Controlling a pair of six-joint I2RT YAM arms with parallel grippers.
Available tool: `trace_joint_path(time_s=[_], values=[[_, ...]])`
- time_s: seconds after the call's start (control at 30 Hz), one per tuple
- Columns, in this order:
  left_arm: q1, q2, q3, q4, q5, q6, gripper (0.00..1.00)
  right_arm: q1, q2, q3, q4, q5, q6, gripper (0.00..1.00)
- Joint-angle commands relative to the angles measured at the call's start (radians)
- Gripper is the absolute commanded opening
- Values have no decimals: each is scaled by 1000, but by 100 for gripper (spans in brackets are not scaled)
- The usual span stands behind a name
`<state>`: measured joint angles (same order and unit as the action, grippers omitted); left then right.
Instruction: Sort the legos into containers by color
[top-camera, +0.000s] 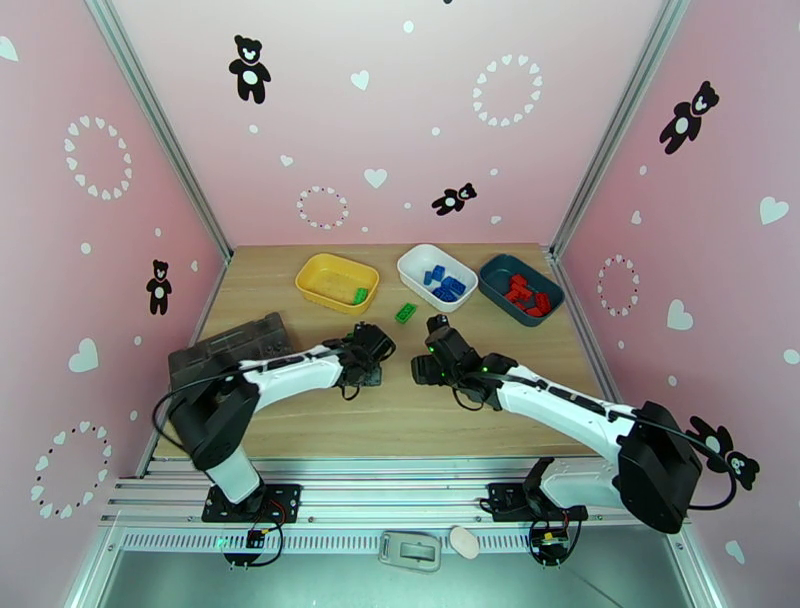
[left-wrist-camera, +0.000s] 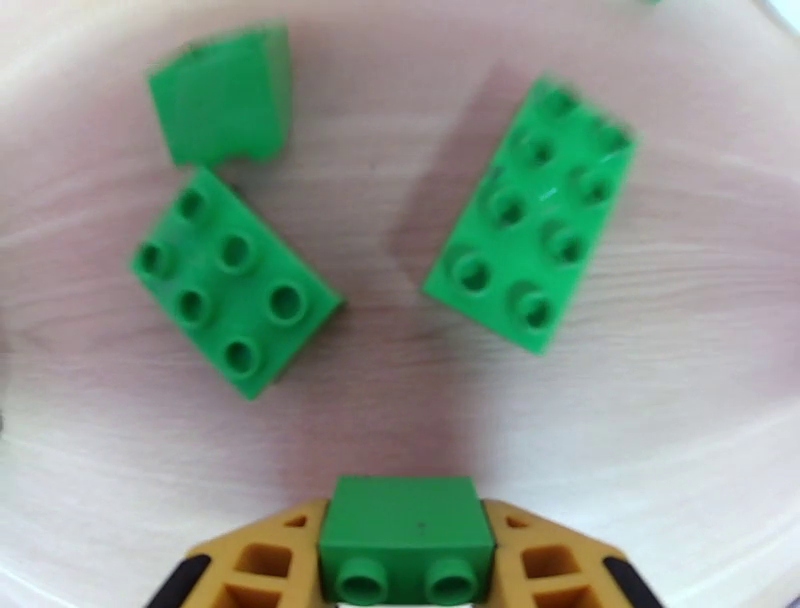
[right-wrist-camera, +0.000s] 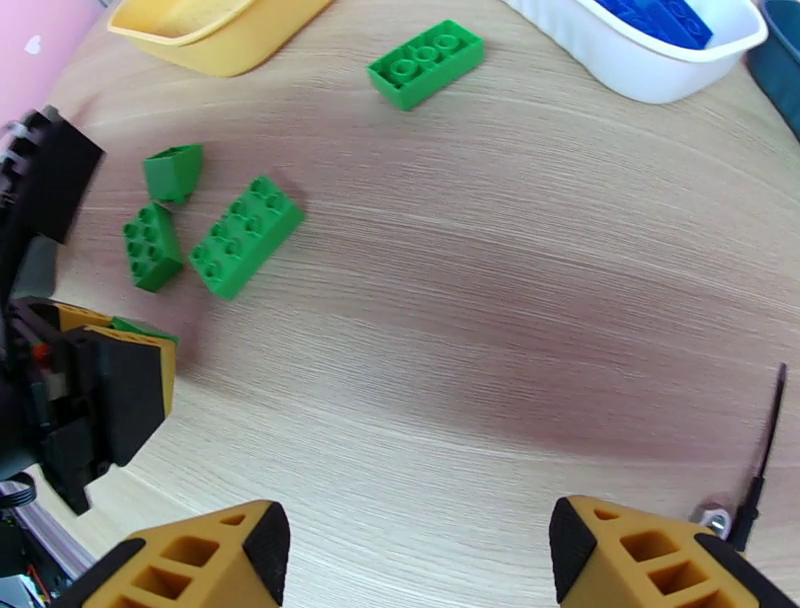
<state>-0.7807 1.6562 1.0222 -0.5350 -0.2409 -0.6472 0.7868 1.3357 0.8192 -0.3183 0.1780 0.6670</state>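
Brick (left-wrist-camera: 405, 520), green, pinched in left claw (left-wrist-camera: 405, 548) — right claw (right-wrist-camera: 418, 535) spread wide.

Both arms angled inward, left end effector (left-wrist-camera: 405, 575) clamped on green brick (left-wrist-camera: 405, 520), right end effector (right-wrist-camera: 420, 550) open.

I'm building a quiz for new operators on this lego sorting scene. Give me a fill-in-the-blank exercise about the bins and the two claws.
1. The brick pinched in the left claw is ____.
2. Everything inside the white bin is ____.
3. Everything inside the dark teal bin is ____.
4. The right claw stands ____, with nothing between its fingers.

Missing words: green; blue; red; open.
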Motion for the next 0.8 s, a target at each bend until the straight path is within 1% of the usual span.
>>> trace_joint_path(time_s=[0.0, 0.2, 0.33, 0.43, 0.6, 0.77], values=[[58, -71, 22, -23, 23, 48, 28, 6, 74, 33, 76, -99, 29, 73], [213, -116, 90, -21, 106, 124, 29, 59, 219, 152, 122, -142, 44, 74], [328, -77, 161, 6, 184, 147, 29, 73, 309, 249, 126, -174, 46, 74], [397, -12, 234, 31, 237, 147, 28, 74, 359, 309, 129, -186, 48, 74], [451, 147, 402, 36, 268, 147, 28, 74, 414, 399, 95, -193, 46, 74], [469, 300, 567, 13, 260, 151, 30, 72, 409, 420, 66, -176, 38, 74]])
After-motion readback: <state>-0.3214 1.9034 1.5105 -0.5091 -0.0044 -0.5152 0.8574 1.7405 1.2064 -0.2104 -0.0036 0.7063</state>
